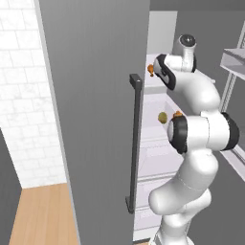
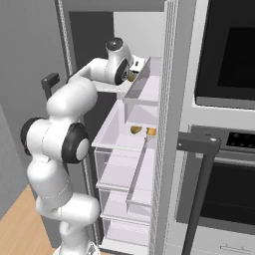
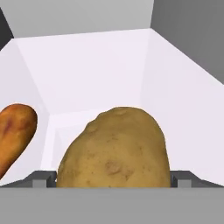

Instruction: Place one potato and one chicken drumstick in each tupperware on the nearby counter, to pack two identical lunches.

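Hand (image 3: pixel 113 183) released, jaws astride potato (image 3: pixel 114 148): centre it, clear drumstick (image 3: pixel 14 133), then clench on fridge shelf (image 3: pixel 92 70).

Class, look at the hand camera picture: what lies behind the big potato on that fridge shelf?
Behind the potato are the bare white shelf floor and back wall. A chicken drumstick lies beside it, to its left in the hand view. The shelf directly behind the potato's base is bare.
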Controlling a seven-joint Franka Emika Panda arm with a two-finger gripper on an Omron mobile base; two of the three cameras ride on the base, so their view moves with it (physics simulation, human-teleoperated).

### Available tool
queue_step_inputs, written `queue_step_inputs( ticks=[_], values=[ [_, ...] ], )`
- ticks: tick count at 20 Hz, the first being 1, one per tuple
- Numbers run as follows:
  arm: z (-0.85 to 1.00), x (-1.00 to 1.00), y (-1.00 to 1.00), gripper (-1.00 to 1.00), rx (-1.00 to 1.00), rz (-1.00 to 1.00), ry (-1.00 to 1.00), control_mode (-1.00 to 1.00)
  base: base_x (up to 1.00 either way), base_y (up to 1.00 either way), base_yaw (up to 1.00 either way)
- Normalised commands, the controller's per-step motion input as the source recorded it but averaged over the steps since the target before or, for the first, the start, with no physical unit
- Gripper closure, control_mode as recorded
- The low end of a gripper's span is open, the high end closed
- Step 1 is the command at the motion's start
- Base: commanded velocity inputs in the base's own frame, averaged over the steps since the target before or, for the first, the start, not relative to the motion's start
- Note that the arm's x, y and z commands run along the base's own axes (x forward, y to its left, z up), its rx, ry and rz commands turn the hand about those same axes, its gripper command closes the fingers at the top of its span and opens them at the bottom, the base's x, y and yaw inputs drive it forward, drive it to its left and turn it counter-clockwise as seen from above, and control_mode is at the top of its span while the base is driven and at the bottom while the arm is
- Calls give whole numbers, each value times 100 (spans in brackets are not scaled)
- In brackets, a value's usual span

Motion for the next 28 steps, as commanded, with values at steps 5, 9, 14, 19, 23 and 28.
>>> queue_step_inputs(
  ticks=[5,9,14,19,23,28],
  values=[
    [-48,4,0,100,0,-1,9,-100,0,0,0],
    [-43,-52,0,100,0,-3,-6,-100,0,0,0],
    [-20,-100,1,100,0,0,-11,-100,0,0,0],
    [-3,-100,22,100,0,6,0,-100,0,0,0],
    [-14,-100,25,100,0,10,0,-100,0,0,0],
    [-50,-100,35,100,-5,2,0,-100,0,0,0]
  ],
)
